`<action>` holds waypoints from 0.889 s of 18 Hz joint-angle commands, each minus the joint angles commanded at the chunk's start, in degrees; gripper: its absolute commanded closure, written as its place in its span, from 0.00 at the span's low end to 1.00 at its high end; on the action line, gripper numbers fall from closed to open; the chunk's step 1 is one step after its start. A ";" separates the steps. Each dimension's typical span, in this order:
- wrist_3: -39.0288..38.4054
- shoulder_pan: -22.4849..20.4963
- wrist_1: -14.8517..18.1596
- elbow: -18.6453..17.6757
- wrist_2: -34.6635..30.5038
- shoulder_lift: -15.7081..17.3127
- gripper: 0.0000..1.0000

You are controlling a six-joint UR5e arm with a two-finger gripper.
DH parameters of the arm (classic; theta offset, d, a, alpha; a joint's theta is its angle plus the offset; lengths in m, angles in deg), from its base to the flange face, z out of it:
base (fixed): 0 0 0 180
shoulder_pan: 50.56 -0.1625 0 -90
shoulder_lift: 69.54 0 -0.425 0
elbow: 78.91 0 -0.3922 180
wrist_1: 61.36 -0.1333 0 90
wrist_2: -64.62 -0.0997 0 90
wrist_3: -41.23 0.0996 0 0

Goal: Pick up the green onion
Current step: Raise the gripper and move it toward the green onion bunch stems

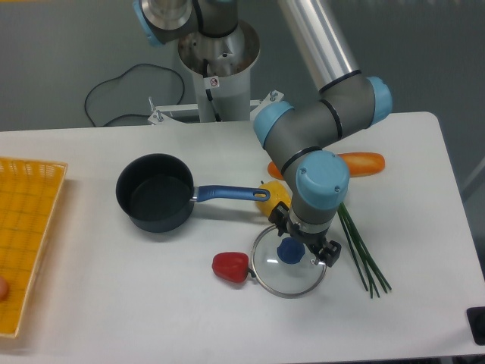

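Note:
The green onion [362, 254] is a thin bunch of dark green stalks lying on the white table. It runs from beside my wrist down to the right, and its ends fan out near the front edge. My gripper [304, 240] points straight down just left of the stalks, over a glass lid. Black finger parts show spread on both sides of the wrist, so it looks open, with nothing held. The wrist housing hides the upper end of the stalks.
The glass lid [270, 279] with a blue knob [288, 251] lies under the gripper. A red pepper [229, 266] touches its left rim. A yellow pepper [273, 199], a dark pot [155, 193] with a blue handle, a carrot [362, 162] and a yellow basket [26, 227] stand around.

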 joint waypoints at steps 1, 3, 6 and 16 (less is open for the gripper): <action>-0.09 0.00 -0.17 -0.26 -0.26 0.09 0.00; -0.26 0.00 0.00 -0.53 -1.84 0.35 0.00; -0.35 -0.09 0.00 -1.66 -2.81 2.28 0.00; -13.78 -0.53 0.09 -6.41 -8.79 4.66 0.00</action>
